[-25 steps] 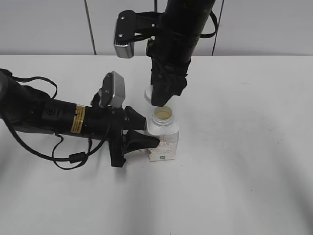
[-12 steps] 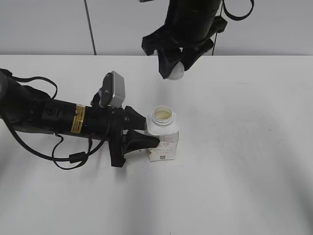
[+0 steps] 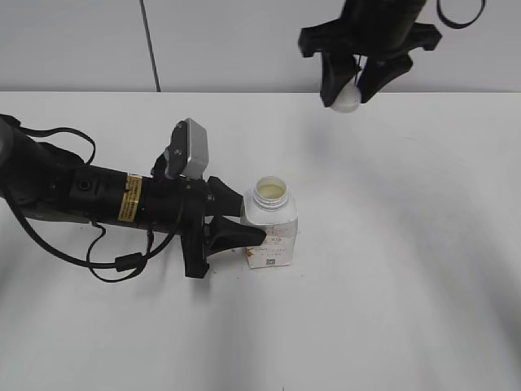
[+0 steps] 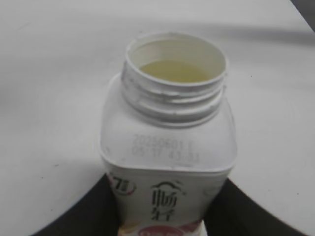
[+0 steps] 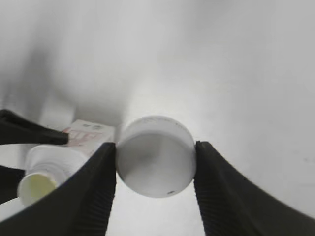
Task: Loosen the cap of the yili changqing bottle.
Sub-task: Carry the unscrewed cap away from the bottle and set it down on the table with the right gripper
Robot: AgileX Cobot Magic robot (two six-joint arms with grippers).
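Observation:
The yili changqing bottle (image 3: 270, 228) stands upright on the white table, uncapped, its wide threaded neck open with pale liquid inside. It fills the left wrist view (image 4: 167, 162) and shows small in the right wrist view (image 5: 49, 172). My left gripper (image 3: 244, 232) is shut on the bottle's body from the left side, its fingers (image 4: 86, 211) on both flanks. My right gripper (image 3: 348, 94) is shut on the white cap (image 3: 346, 96) and holds it high above the table at the back right, well away from the bottle. The cap sits between the jaws in the right wrist view (image 5: 155, 157).
The left arm (image 3: 89, 195) lies across the left of the white table (image 3: 407, 269) with its cables. A grey wall (image 3: 81, 41) with a dark seam runs behind the table's far edge.
My right gripper has lifted the cap off the bottle's neck and carried it up and to the right. The left gripper and bottle have not moved.

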